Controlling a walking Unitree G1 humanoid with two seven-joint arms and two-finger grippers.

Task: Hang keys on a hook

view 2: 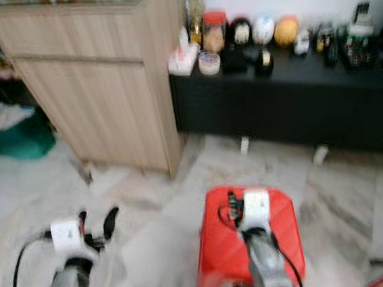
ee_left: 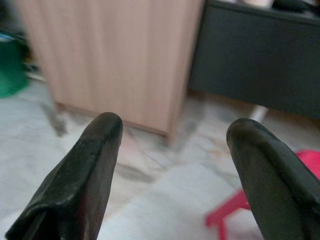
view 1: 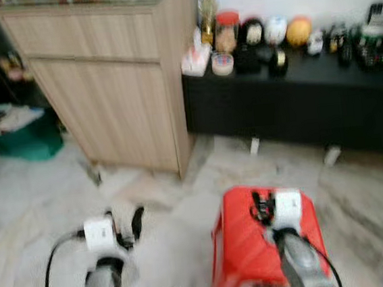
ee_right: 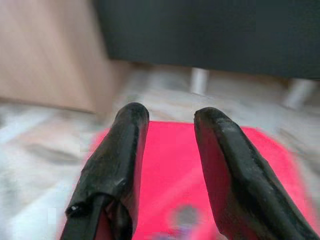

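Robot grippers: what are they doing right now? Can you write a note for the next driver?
Left gripper: open, holding nothing, over the pale floor facing the wooden cabinet.
Right gripper: open, holding nothing, above the red stool.
Keys and hook: I cannot make them out; the views are blurred. A black low shelf with jars and clutter stands ahead.
Done: nothing yet.
Left: find the keys, pick them up, find the hook, hang them.
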